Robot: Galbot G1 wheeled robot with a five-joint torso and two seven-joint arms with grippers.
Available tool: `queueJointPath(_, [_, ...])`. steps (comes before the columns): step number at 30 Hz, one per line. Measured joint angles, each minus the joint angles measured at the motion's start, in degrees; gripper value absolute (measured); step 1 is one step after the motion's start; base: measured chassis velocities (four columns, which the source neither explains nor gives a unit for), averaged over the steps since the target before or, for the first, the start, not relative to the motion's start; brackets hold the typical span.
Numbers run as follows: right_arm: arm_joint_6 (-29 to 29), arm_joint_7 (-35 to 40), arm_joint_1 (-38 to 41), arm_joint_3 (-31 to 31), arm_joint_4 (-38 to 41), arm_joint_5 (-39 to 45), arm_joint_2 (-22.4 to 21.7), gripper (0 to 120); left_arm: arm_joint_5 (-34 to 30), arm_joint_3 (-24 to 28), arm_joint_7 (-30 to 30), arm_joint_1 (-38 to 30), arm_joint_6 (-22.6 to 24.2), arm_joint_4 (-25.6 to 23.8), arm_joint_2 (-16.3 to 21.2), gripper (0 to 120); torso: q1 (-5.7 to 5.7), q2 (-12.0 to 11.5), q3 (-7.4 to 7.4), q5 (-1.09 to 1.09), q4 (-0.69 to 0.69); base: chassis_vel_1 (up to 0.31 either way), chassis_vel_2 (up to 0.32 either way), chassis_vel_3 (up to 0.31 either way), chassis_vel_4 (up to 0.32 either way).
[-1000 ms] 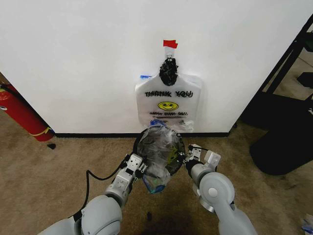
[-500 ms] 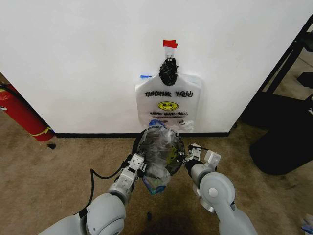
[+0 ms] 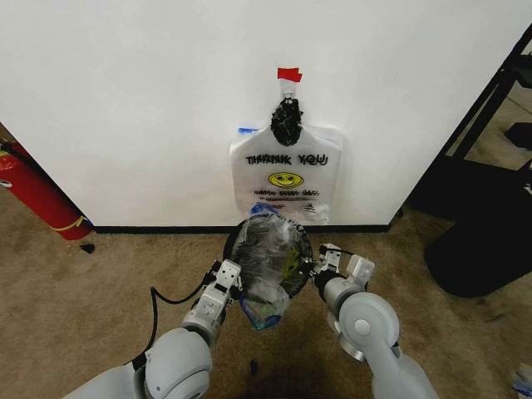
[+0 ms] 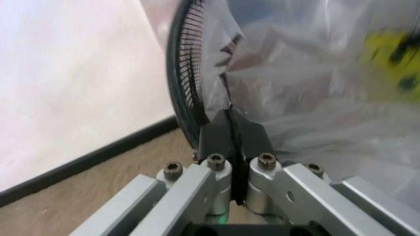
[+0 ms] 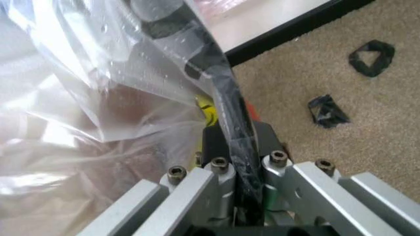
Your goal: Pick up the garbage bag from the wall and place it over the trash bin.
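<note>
Counting two bags and one bin. Left gripper (image 3: 236,278), lower centre-left, jaws pressed together on the garbage bag (image 3: 268,259) at the trash bin (image 3: 229,243) rim. That bag, crinkly and translucent with blue patches, lies draped over the bin at lower centre. Second bag (image 3: 287,176) hangs on the wall (image 3: 125,100) above. Right gripper (image 3: 318,268), lower centre-right, clamped on bag plastic at the rim.
</note>
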Motion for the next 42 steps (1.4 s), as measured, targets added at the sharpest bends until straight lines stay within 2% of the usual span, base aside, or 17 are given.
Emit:
queueJointPath(1, [0.0, 0.0, 0.0, 0.0, 0.0, 0.0, 0.0, 0, 0.0, 0.0, 0.0, 0.0, 0.0, 0.0, 0.0, 0, 0.00, 0.0, 0.00, 0.00, 0.00, 0.000, 0.000, 0.000, 0.000])
queueJointPath(3, [0.3, 0.0, 0.2, 0.4, -0.6, 0.3, 0.0, 0, 0.0, -0.9, 1.1, 0.9, -3.6, -1.1, 0.2, 0, 0.00, 0.0, 0.00, 0.01, 0.00, 0.000, 0.000, 0.000, 0.000])
queueJointPath(5, [0.5, 0.1, 0.4, 0.8, -1.1, 0.7, 0.1, 0, 0.0, -2.4, 1.7, 1.7, -5.3, -2.1, 0.5, 0, 0.00, 0.0, 0.00, 0.01, 0.00, 0.000, 0.000, 0.000, 0.000])
queueJointPath(15, [0.6, 0.1, 0.3, 1.2, -1.8, 1.0, 0.4, 0, -2.0, -7.6, 1.1, 2.5, -6.7, -2.0, 0.6, 0, 0.00, 0.0, 0.00, 0.01, 0.00, 0.000, 0.000, 0.000, 0.000])
queueJointPath(28, [0.5, -0.1, -1.7, 2.3, 1.9, 6.0, -0.6, 0, -2.9, -9.1, 0.9, 0.9, -7.3, 9.1, -0.7, 0, 0.00, 0.0, 0.00, 0.00, 0.00, 0.000, 0.000, 0.000, 0.000])
queueJointPath(36, [0.5, -2.3, -3.8, 3.6, 4.3, 8.5, -1.3, 0, -2.7, -8.2, 2.2, 1.4, -9.7, 12.5, -1.7, 0, 0.00, 0.0, 0.00, 0.01, 0.00, 0.000, 0.000, 0.000, 0.000])
queueJointPath(42, [0.6, -2.6, -5.1, 4.3, 4.8, 8.5, -1.5, 0, -2.8, -7.9, 2.6, 1.9, -12.4, 12.4, -2.3, 0, 0.00, 0.0, 0.00, 0.01, 0.00, 0.000, 0.000, 0.000, 0.000])
